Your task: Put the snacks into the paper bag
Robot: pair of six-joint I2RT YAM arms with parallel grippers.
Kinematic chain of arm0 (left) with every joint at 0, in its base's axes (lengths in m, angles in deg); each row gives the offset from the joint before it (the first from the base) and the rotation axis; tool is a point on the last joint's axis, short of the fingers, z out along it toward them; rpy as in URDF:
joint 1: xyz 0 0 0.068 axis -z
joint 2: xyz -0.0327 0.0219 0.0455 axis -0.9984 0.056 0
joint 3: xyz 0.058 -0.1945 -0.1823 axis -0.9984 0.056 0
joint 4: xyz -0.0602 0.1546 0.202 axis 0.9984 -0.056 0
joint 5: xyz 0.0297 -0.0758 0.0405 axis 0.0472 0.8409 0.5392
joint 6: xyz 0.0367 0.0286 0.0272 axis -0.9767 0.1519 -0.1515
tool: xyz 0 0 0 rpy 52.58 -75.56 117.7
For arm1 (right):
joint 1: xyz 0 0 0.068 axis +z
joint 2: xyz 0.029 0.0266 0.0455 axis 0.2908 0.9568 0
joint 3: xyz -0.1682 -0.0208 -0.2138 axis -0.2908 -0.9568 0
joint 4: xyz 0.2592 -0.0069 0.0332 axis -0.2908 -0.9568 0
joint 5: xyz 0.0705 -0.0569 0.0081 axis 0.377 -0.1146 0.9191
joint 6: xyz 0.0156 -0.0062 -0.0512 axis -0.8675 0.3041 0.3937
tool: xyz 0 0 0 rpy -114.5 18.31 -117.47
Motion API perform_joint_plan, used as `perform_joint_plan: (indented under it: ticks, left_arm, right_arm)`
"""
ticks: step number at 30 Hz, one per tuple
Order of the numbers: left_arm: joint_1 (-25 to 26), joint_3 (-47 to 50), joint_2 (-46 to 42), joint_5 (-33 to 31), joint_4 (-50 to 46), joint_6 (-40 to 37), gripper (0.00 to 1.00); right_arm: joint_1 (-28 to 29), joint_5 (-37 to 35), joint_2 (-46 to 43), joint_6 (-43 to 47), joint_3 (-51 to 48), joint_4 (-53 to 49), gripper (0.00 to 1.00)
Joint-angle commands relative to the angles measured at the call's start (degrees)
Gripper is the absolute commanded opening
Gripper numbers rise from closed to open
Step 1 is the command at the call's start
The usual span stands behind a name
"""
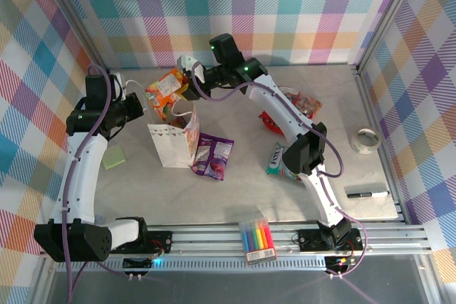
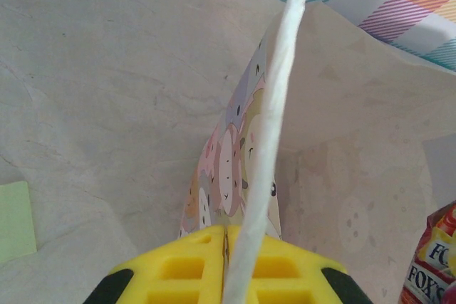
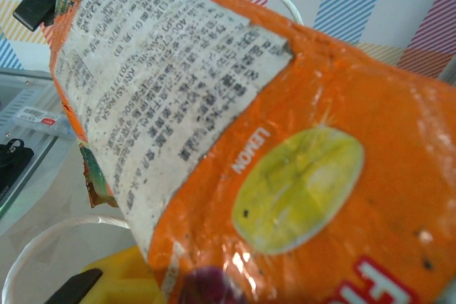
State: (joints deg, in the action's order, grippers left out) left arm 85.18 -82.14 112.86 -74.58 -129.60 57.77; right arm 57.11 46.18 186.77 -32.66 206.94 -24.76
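Left gripper (image 2: 226,265) was pinched shut on the paper bag (image 1: 169,146) rim. Right gripper (image 1: 194,82) had the orange packet (image 1: 166,92) at its jaws above the bag, grip unclear. Step: drop-in. Next: clean release into the bag.

Bright, even light falls from above in the overhead view. The grey table (image 1: 235,197) carries only faint, soft-edged shadows under the arms (image 1: 78,169), and detail is crisp throughout.

In the left wrist view the light is gentler. The paper bag (image 2: 356,105) has a pale, shaded inner wall, and its near handle is blurred by closeness.

In the right wrist view the orange packet (image 3: 342,105) sits very close and largely out of focus. Its label text is half legible, small white glints mark the glossy film, and the lower right smears.
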Motion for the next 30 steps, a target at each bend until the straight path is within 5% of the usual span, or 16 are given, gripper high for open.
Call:
perform_joint_plan:
  ticks: [1, 15, 30]
  left_arm:
    - [-0.7, 0.2, -1.0, 0.7, -0.9, -0.3, 0.10]
    - [-0.6, 0.4, -1.0, 0.6, -0.7, -0.4, 0.09]
    - [-0.7, 0.6, -1.1, 0.7, -0.6, -0.6, 0.09]
  right_arm:
    - [0.5, 0.9, -3.2, 2.4, 0.0, -0.5, 0.25]
    - [1.1, -3.1, -3.7, 1.3, -0.8, 1.2, 0.49]
    - [1.2, -8.1, -8.9, -7.0, -2.2, 2.6, 0.52]
